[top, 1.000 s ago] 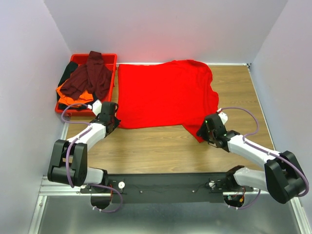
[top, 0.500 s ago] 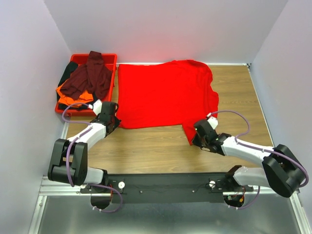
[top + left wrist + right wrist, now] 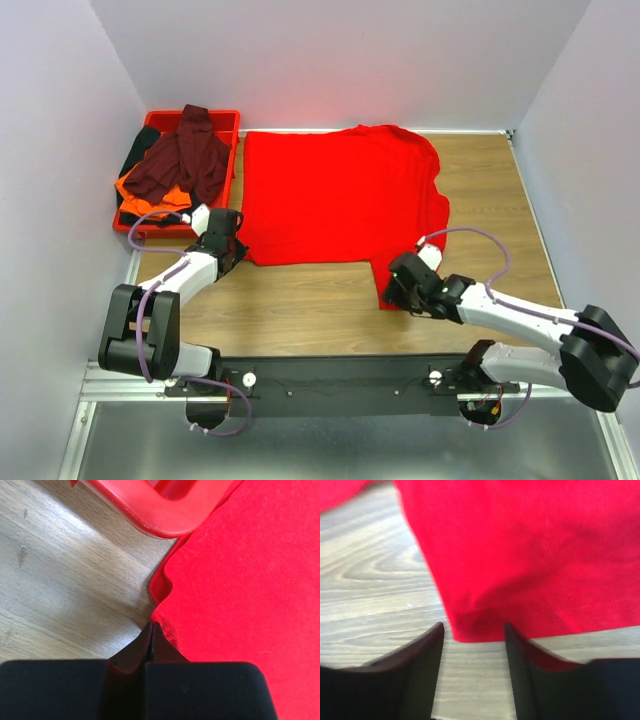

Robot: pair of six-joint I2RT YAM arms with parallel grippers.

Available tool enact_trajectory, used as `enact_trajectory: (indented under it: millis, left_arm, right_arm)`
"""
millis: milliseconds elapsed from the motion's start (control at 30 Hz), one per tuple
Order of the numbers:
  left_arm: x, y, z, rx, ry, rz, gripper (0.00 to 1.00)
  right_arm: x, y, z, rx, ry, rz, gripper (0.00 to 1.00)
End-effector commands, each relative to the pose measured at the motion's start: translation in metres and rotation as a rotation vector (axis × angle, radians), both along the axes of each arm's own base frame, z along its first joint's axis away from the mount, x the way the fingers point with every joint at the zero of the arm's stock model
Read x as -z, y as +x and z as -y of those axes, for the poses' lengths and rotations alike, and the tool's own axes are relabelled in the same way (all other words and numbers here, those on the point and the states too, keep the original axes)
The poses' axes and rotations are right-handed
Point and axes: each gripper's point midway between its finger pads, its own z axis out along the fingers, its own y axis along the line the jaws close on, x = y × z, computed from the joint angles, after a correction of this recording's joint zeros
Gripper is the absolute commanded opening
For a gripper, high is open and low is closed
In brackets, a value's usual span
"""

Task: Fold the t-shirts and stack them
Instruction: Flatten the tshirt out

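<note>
Nearest us, the right gripper [image 3: 474, 626] stands with its two black fingers spread. The near right corner of the bright red soft cloth t-shirt [image 3: 330, 195] lies on the brown wood-grain table [image 3: 300, 300] just between their tips, unclamped. The left gripper [image 3: 151, 627] has its fingers pressed together, pinching the shirt's near left hem. The shirt spreads flat from both grippers toward the back wall. Farther off at the left, just beside the shirt's edge, a rigid red plastic tray [image 3: 232, 120] holds a crumpled dark maroon cloth shirt [image 3: 190, 155] piled over an orange cloth shirt [image 3: 140, 190] and a black cloth shirt [image 3: 140, 150].
</note>
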Motion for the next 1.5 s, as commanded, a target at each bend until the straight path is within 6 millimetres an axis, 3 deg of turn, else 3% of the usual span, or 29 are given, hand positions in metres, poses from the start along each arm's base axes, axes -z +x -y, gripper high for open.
enact_trajectory:
  millis: [0,33,100,133,167,233,300,400,633,733,967,1100,1367,1467]
  left_arm:
    - [-0.010,0.008,0.001,0.010,-0.006,0.026,0.00]
    - [-0.012,0.008,0.001,0.010,-0.007,0.031,0.00]
    - [-0.014,0.008,0.001,0.012,-0.004,0.035,0.00]
    - [-0.015,0.008,0.001,0.012,-0.004,0.037,0.00]
    - [-0.016,0.008,0.001,0.014,-0.003,0.038,0.00]
    - [-0.018,0.008,0.000,0.015,0.000,0.044,0.00]
    - [-0.020,0.007,0.001,0.020,-0.002,0.046,0.00]
    - [-0.021,0.007,0.002,0.023,-0.009,0.053,0.00]
    - [-0.017,0.005,0.004,0.038,-0.017,0.052,0.00]
    - [-0.018,0.005,0.006,0.044,-0.024,0.057,0.00]
    - [-0.017,0.005,0.010,0.054,-0.043,0.064,0.00]
    - [-0.017,0.005,0.011,0.055,-0.052,0.067,0.00]
    - [-0.020,0.006,0.012,0.057,-0.055,0.077,0.00]
    - [-0.021,0.007,0.013,0.057,-0.062,0.082,0.00]
  right_arm:
    - [-0.047,0.026,0.016,0.080,-0.077,0.143,0.73]
    - [-0.058,0.033,0.022,0.096,-0.102,0.166,0.74]
    - [-0.058,0.040,0.040,0.117,-0.170,0.169,0.71]
    - [-0.055,0.043,0.048,0.127,-0.180,0.152,0.70]
    - [-0.047,0.048,0.072,0.197,-0.197,0.111,0.69]
    - [-0.033,0.049,0.100,0.266,-0.173,0.029,0.66]
    - [-0.031,0.046,0.107,0.295,-0.139,0.012,0.66]
    - [-0.031,0.041,0.111,0.357,-0.107,0.015,0.67]
    - [0.001,0.004,0.127,0.489,-0.124,-0.144,0.66]
    - [0.000,0.000,0.126,0.520,-0.101,-0.151,0.65]
    - [-0.005,-0.003,0.129,0.549,-0.084,-0.135,0.60]
    - [-0.001,-0.001,0.133,0.563,-0.127,-0.157,0.51]
    - [0.003,0.002,0.134,0.539,-0.165,-0.166,0.50]
    - [0.002,0.008,0.141,0.534,-0.214,-0.152,0.39]
